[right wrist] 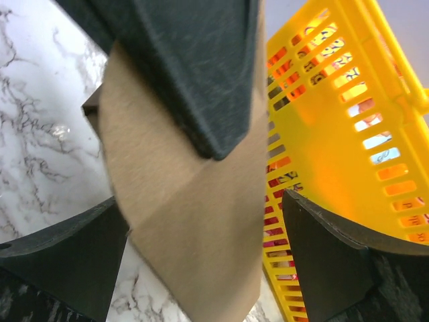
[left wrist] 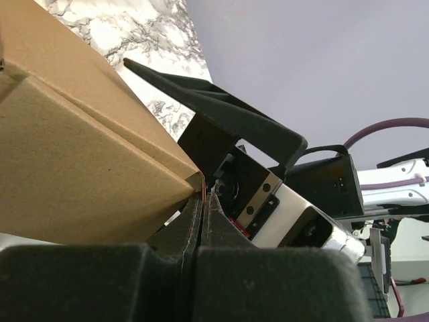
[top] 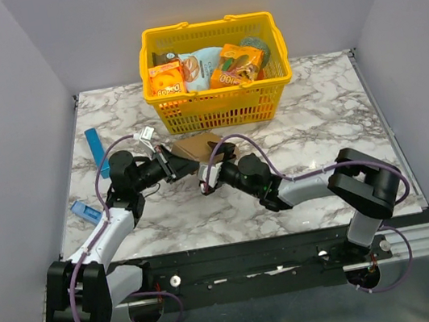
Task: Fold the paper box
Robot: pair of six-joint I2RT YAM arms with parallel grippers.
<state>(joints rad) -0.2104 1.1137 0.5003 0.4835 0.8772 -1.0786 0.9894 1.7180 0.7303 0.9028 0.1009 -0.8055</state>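
The paper box (top: pixel 194 147) is plain brown cardboard, held up off the marble table in front of the basket. My left gripper (top: pixel 173 164) comes from the left and is shut on a corner of it; in the left wrist view the closed fingertips (left wrist: pixel 204 198) pinch the cardboard's (left wrist: pixel 80 168) corner. My right gripper (top: pixel 214 169) is open at the box's right end. In the right wrist view its two fingers (right wrist: pixel 67 248) stand wide apart with a cardboard flap (right wrist: pixel 194 221) between them, not squeezed. The left gripper's dark finger (right wrist: pixel 188 67) lies on the cardboard above.
A yellow basket (top: pixel 221 99) with orange snack boxes stands just behind the box, close to the right gripper (right wrist: pixel 335 134). A slim blue box (top: pixel 94 145) and another blue item (top: pixel 85 212) lie at the left of the marble table.
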